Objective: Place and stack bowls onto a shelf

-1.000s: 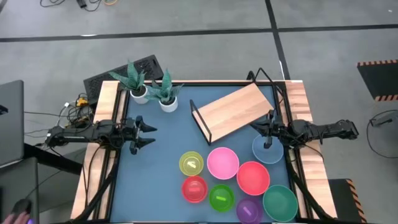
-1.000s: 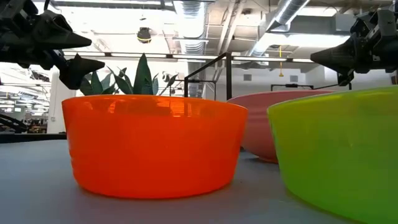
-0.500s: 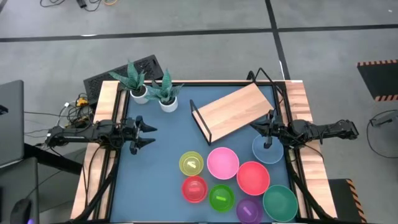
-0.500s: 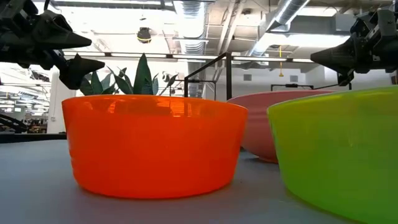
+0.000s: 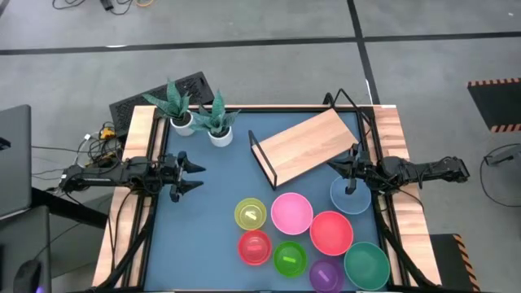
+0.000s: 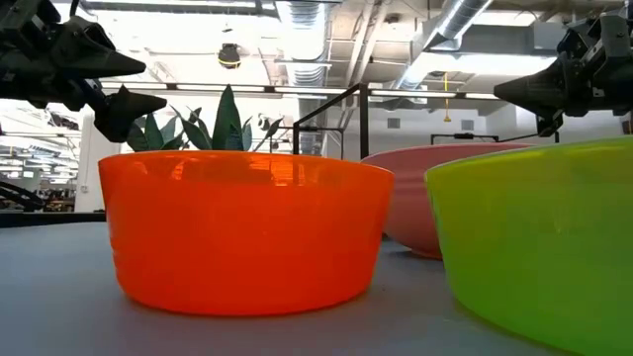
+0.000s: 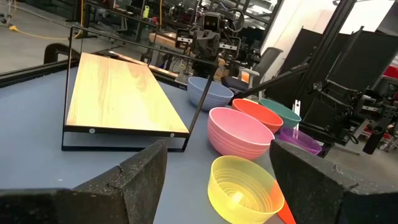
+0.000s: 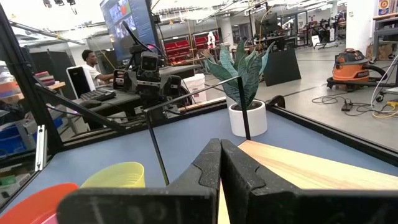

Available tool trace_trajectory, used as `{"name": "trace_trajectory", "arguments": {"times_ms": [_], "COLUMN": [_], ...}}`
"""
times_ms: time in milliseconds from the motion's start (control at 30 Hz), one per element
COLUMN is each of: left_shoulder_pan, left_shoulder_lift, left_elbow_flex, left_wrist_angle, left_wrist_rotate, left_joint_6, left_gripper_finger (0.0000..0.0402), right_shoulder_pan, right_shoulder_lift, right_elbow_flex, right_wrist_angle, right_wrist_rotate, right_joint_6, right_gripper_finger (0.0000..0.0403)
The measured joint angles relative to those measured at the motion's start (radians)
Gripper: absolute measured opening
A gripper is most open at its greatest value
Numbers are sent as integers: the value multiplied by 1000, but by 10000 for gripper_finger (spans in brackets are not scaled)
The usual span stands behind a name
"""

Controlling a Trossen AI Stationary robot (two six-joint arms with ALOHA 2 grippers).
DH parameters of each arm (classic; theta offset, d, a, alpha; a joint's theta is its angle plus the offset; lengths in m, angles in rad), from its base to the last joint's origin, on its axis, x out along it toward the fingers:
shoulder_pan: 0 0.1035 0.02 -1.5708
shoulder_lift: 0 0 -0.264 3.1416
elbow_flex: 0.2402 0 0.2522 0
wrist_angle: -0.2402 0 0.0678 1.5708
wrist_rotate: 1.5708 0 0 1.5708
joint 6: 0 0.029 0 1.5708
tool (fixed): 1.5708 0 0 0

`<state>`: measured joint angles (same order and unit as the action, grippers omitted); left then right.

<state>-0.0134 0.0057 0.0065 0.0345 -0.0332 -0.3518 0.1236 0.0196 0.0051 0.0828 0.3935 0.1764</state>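
While the bowls sat clustered beside the closed, empty right gripper, poised over the blue bowl near the shelf; the left gripper waited agape, well apart.

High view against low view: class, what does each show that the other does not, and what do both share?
Only the high view shows the shelf's board, the blue bowl, the dark green bowl, the purple bowl and the yellow bowl.

Only the low view shows the room's ceiling pipes.

Both show the red bowl, the lime green bowl, the pink bowl, the plants, the open left gripper and the right gripper.
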Motion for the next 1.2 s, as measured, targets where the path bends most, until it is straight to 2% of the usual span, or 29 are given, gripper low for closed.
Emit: {"name": "trace_trajectory", "arguments": {"times_ms": [167, 333, 833, 900, 1033, 1200], "left_shoulder_pan": [0, 0, 0, 0, 0, 0], "left_shoulder_lift": [0, 1, 1, 1, 1, 1], "left_elbow_flex": [0, 0, 0, 0, 0, 0], "left_wrist_angle": [0, 25, 34, 47, 121, 296], "left_wrist_rotate": [-3, -133, -199, -238, -296, -256], "left_joint_6": [0, -13, -141, -234, -515, -628], "left_gripper_finger": [269, 269, 269, 269, 269, 269], "right_shoulder_pan": [0, 0, 0, 0, 0, 0], "right_shoulder_lift": [0, 0, 0, 0, 0, 0], "right_elbow_flex": [0, 0, 0, 0, 0, 0], "right_wrist_angle": [0, 0, 0, 0, 0, 0], "right_wrist_rotate": [0, 0, 0, 0, 0, 0], "right_joint_6": [0, 0, 0, 0, 0, 0], "right_gripper_finger": [32, 32, 32, 32, 32, 32]}}
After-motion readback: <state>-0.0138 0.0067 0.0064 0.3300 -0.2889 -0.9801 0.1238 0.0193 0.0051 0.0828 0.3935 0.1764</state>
